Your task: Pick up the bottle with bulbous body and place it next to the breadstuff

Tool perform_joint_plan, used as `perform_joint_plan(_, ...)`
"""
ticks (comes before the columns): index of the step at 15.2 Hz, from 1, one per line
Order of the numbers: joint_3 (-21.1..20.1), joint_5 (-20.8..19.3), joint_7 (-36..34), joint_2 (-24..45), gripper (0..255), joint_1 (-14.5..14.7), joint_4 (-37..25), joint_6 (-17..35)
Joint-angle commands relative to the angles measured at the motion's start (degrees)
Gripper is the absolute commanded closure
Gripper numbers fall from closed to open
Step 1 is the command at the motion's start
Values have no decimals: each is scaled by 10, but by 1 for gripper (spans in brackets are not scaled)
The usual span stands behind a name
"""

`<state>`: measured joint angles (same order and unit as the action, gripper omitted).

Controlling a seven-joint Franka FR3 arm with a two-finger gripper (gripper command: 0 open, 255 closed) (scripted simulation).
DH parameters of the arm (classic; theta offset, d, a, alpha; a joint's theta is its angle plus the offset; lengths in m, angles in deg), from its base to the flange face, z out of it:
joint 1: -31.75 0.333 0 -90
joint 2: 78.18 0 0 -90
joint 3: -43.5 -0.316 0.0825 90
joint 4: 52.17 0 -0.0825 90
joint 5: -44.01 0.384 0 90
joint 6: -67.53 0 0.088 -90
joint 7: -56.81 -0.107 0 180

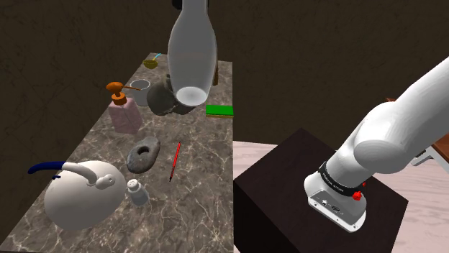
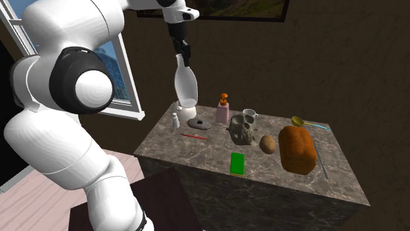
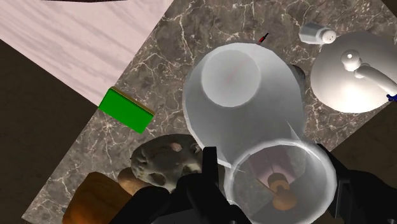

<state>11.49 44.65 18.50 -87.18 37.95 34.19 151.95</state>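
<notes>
Above the table [image 1: 205,162], bottle [image 1: 192,50] in claw [image 3: 272,183]

White arm [image 2: 52,151] — dark joints [image 2: 64,69], black fingers [image 3: 208,172].

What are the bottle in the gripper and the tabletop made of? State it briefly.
The bottle looks like clear glass or plastic, glossy: shapes behind it show through. The tabletop looks like marble or similar stone: dark grey-brown with pale veins.
</notes>
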Motion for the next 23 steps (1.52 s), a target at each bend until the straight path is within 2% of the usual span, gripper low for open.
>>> perform_joint_plan(1, -4, -6, -4, 11, 255, 1, -28, -19)
perform_joint_plan(3, -6, -10, -7, 19, 255, 1, -48, -32)
perform_joint_plan(14, 84, -10, 147, 34, 255, -62, -55, -22)
perform_joint_plan(23, 136, -27, 251, 110, 255, -110, -140, -32)
